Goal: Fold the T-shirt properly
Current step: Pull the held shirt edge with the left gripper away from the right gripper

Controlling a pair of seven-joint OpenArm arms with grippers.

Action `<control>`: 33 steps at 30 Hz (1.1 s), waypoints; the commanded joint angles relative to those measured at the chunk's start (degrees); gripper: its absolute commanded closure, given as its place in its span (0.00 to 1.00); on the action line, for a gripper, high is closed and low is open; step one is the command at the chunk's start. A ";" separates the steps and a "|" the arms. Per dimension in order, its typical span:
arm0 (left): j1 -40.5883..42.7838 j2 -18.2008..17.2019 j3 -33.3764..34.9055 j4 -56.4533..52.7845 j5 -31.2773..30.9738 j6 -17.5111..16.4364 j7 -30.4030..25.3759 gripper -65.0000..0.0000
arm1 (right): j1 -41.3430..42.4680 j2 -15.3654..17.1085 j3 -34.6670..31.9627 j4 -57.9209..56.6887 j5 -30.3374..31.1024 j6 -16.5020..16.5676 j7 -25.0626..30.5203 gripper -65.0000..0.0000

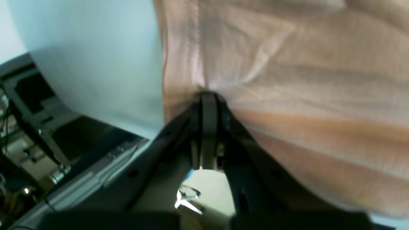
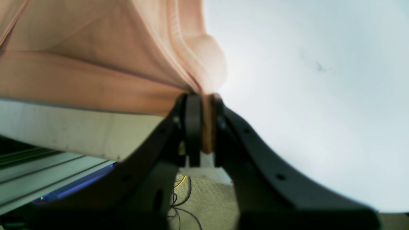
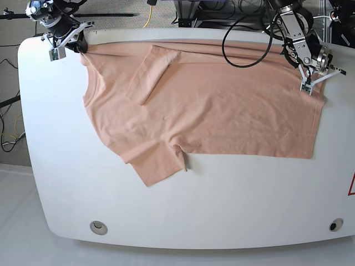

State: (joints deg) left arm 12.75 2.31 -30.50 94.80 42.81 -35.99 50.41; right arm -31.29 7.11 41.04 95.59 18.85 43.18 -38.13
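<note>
Nearest, bare white table [image 3: 183, 216]; beyond it the T-shirt [image 3: 222, 111] lies spread flat across the far half, one sleeve folded over the chest. Left gripper [image 1: 208, 95] is clamped on the hem corner, right gripper [image 2: 202, 95] pinched on fabric at the shoulder/collar edge.

surface: white table [image 3: 222, 210]; on it: peach T-shirt [image 3: 222, 111], spread flat, far half

Base view bright, even and sharp; both wrist views soft, blurred, with glaring white.
</note>
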 commanded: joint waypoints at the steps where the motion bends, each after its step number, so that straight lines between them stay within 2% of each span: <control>1: -0.14 2.31 1.18 -2.80 -5.66 -4.01 0.18 1.00 | -0.49 0.31 1.03 -0.60 -6.59 -3.18 -5.43 0.99; 10: -1.54 4.86 6.28 -2.80 -5.66 -4.01 0.18 1.00 | 0.48 0.58 5.34 -0.78 -6.85 -3.18 -5.43 0.99; 18: -3.13 6.18 7.07 -2.80 -4.17 -4.01 0.18 1.00 | 0.21 0.58 5.86 -0.78 -6.94 -3.18 -5.61 0.98; 30: -3.13 6.18 8.83 -2.80 -2.50 -4.01 0.27 1.00 | 0.30 0.23 5.60 -0.78 -6.59 -3.18 -5.69 0.98; 33: -3.13 6.18 8.83 -2.80 -2.50 -4.01 0.27 1.00 | 0.30 0.23 5.60 -0.78 -6.59 -3.18 -5.69 0.95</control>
State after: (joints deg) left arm 8.56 6.94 -21.96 94.15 48.42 -35.62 52.69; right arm -30.04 6.85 46.19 95.15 16.80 42.19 -39.62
